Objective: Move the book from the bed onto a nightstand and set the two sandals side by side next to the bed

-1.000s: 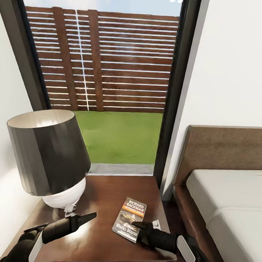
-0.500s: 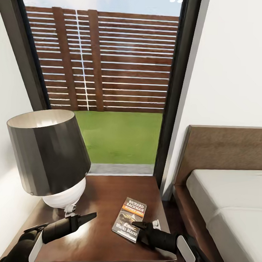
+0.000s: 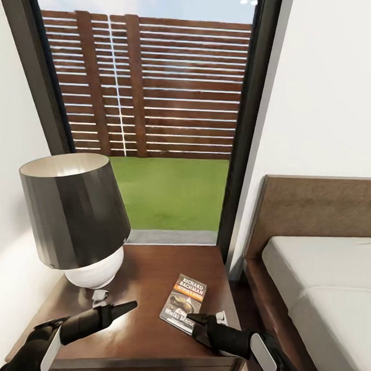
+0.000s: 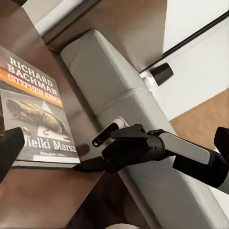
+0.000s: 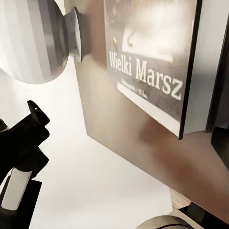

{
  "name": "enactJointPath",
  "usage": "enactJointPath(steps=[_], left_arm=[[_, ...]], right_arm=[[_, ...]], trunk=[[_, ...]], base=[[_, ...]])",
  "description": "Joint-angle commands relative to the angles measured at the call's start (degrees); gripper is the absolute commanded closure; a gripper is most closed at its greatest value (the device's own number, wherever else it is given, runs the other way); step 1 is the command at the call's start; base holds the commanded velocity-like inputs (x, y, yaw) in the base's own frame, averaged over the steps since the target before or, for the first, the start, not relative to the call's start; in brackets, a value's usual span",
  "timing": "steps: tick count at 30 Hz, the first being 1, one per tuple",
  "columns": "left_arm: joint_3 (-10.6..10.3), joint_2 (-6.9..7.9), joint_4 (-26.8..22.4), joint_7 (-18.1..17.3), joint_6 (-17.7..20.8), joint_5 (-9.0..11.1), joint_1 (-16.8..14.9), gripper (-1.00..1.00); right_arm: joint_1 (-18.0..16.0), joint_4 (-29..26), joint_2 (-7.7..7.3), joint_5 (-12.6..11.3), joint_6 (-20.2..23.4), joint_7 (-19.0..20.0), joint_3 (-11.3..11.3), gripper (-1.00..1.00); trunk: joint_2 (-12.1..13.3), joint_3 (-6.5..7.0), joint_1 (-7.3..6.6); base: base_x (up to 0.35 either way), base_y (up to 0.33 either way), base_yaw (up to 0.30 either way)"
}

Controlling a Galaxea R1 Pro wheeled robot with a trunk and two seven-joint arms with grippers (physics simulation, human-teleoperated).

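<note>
The book (image 3: 183, 304) lies flat, cover up, on the glossy top of the dark wood nightstand (image 3: 144, 275), toward its right side. My right gripper (image 3: 204, 318) is at the book's near right corner, open, with one finger beside the book's edge; in the left wrist view the book (image 4: 36, 109) and the spread right gripper (image 4: 102, 150) show close together. My left gripper (image 3: 127, 306) hovers open over the nightstand's near left part, apart from the book. The bed (image 3: 322, 278), with its grey mattress and brown headboard, stands to the right. The sandals are out of view.
A table lamp (image 3: 76, 218) with a dark shade and white base takes up the nightstand's left rear. Behind it is a tall dark-framed window (image 3: 157, 98) onto a slatted fence and grass. A narrow gap of floor separates nightstand and bed.
The whole head view has shifted a little, so the camera has moved; more of the nightstand's front edge shows. The book stays flat on the nightstand and both grippers keep their poses.
</note>
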Motion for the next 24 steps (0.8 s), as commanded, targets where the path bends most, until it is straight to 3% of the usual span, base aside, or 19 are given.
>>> enactJointPath(steps=[1,8,24], left_arm=[[0.0,0.00,0.0,0.3,0.6,0.1,0.0,-1.00],[0.0,0.00,0.0,1.3,0.6,0.2,0.0,-1.00],[-0.1,0.00,0.0,1.3,0.6,0.2,0.0,-1.00]], right_arm=[[0.0,0.0,0.00,0.4,0.1,-0.1,0.0,-1.00],[0.0,0.0,0.01,0.4,0.1,-0.1,0.0,-1.00],[0.0,0.0,0.01,0.4,0.1,-0.1,0.0,-1.00]], trunk=[[0.0,-0.06,-0.01],[0.0,0.39,-0.07],[6.4,3.26,-3.58]], base=[[-0.001,0.000,0.000],[0.000,0.000,0.000],[0.000,0.000,0.000]])
